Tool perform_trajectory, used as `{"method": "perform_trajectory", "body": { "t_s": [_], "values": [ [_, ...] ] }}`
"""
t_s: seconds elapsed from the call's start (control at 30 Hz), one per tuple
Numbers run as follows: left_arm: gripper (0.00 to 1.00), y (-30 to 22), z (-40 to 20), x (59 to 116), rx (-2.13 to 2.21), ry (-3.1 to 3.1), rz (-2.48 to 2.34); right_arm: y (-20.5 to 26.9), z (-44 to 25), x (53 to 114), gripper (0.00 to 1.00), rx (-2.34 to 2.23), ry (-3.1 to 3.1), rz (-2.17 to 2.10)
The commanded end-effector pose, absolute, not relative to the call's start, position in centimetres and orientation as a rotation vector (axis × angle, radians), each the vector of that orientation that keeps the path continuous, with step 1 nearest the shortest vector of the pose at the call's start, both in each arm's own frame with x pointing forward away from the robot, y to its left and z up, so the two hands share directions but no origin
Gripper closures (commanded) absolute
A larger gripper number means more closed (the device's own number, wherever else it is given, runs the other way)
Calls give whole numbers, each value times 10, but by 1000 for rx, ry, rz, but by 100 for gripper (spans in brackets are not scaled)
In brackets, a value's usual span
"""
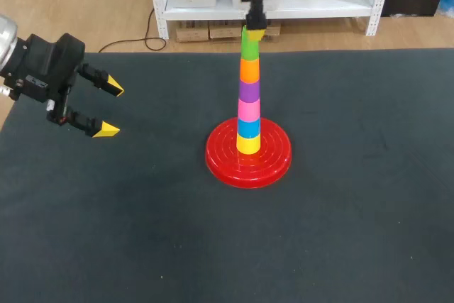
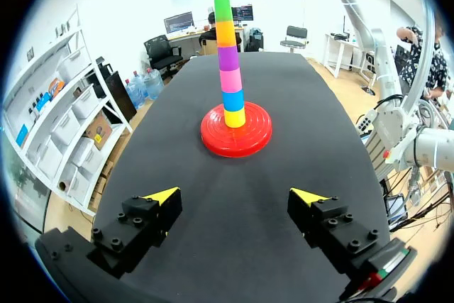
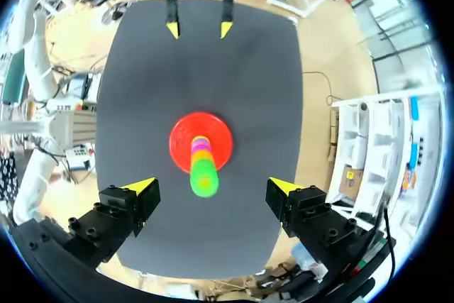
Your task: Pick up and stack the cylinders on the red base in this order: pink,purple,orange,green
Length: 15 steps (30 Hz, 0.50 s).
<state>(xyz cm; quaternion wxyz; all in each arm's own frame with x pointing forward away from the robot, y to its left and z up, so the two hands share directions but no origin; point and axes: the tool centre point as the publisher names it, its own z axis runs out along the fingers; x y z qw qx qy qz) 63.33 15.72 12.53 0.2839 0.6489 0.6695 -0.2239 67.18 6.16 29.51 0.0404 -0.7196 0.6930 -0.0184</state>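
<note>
Two-fingered and spread wide, pinching nothing: hanging the left gripper (image 2: 236, 195) low over the black table (image 2: 234, 253), well apart from the red base (image 2: 213, 136) standing ahead of it; hanging the right gripper (image 3: 213, 186) equally spread straight above the stack, looking down on the green cylinder (image 3: 204, 179) lying between its fingers but clear of both. Revealing from the left wrist view the whole upright column on the base: yellow cylinder (image 2: 235, 117), blue cylinder (image 2: 233, 100), pink cylinder (image 2: 230, 80), purple cylinder (image 2: 228, 57), orange cylinder (image 2: 225, 33), green on top, with the right gripper's yellow tips just above and to either side. Collapsing that column, in the right wrist view, into a green disc over a red ring, yet catching the left gripper across the table beyond the base. Placing the left gripper, in the head view, near the table's left edge, well apart from the stack at the middle.
</note>
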Motion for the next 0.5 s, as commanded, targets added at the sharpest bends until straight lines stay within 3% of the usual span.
{"method": "perform_trajectory", "body": {
  "t_s": [0.03,0.5],
  "values": [
    [0,158,125,633,1736,1791,-598,28,301,664,0,-2007,2108,30],
    [0,158,125,633,1736,1791,-598,-6,284,663,0,-1698,2177,177]
  ]
}}
